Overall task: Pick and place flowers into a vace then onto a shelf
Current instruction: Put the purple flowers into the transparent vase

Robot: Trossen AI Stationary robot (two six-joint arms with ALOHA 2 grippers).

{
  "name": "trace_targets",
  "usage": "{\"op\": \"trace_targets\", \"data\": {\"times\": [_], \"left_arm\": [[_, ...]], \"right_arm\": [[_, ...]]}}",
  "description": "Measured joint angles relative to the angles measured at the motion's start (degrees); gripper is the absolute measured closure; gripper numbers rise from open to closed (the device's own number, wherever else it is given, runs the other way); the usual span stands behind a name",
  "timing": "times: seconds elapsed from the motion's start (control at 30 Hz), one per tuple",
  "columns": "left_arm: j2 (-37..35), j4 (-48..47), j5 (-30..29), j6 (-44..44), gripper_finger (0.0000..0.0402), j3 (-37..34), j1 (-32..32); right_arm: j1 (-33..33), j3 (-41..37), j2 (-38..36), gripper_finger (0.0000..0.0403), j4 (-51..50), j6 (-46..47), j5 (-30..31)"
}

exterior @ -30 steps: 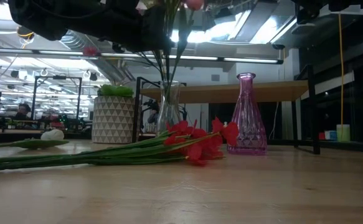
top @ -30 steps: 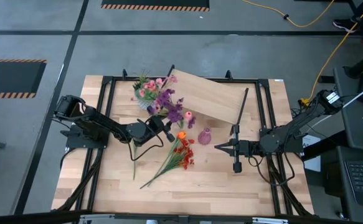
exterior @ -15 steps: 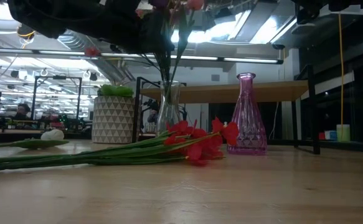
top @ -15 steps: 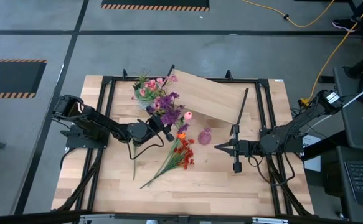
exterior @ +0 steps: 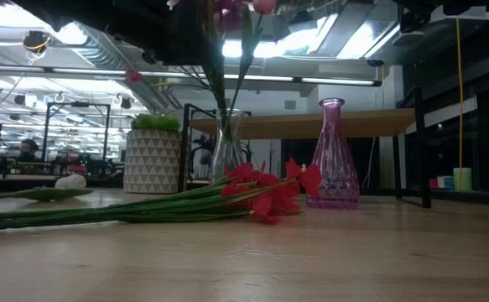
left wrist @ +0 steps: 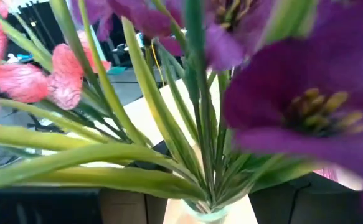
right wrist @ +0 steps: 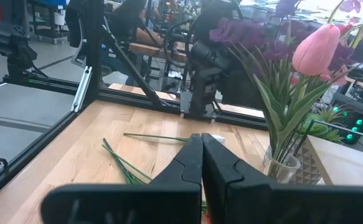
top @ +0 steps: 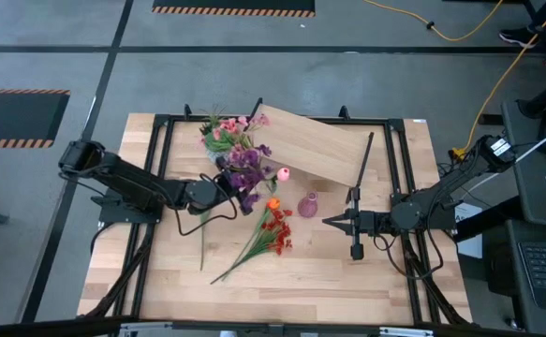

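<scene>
A clear glass vase [exterior: 227, 144] stands on the table and holds a bunch of flowers [top: 244, 168]: purple blooms [left wrist: 306, 112], a pink bud [right wrist: 316, 48] and green stems [left wrist: 169, 124]. My left gripper [top: 228, 190] is just left of this bunch, and its wrist view looks straight into the stems. A red-orange bunch [top: 274, 234] lies flat on the table. An empty pink vase [top: 307, 205] stands to its right. The shelf [top: 315, 145] is at the back. My right gripper [top: 327, 221] hovers shut, right of the pink vase.
A white patterned pot [exterior: 153, 159] with a green plant stands behind the clear vase. More pink flowers [top: 224, 131] are at the back left. A loose stem [top: 202, 241] and a white bloom [exterior: 70, 180] lie at the left. Black frame rails [top: 160, 187] border the table.
My left gripper has drawn back from the bunch in the clear vase toward the table's left edge. The flowers stay standing in the vase. My right arm has kept still.
</scene>
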Motion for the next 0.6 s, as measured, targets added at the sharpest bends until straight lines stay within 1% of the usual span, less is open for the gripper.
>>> {"op": "trace_targets", "data": {"times": [0.2, 0.4, 0.6], "left_arm": [[-3.0, -5.4, 3.1, -0.4, 0.0229, 0.0, 0.1], [-4.3, -11.7, 3.2, -1.4, 0.0229, 0.0, -0.1], [-4.6, -13.9, 4.1, -0.8, 0.0229, 0.0, -0.1]], "right_arm": [[0.0, 0.0, 0.0, 0.0402, 0.0, 1.4, 0.0], [0.0, 0.0, 0.0, 0.0402, 0.0, 1.4, 0.0], [0.0, 0.0, 0.0, 0.0402, 0.0, 1.5, 0.0]]}}
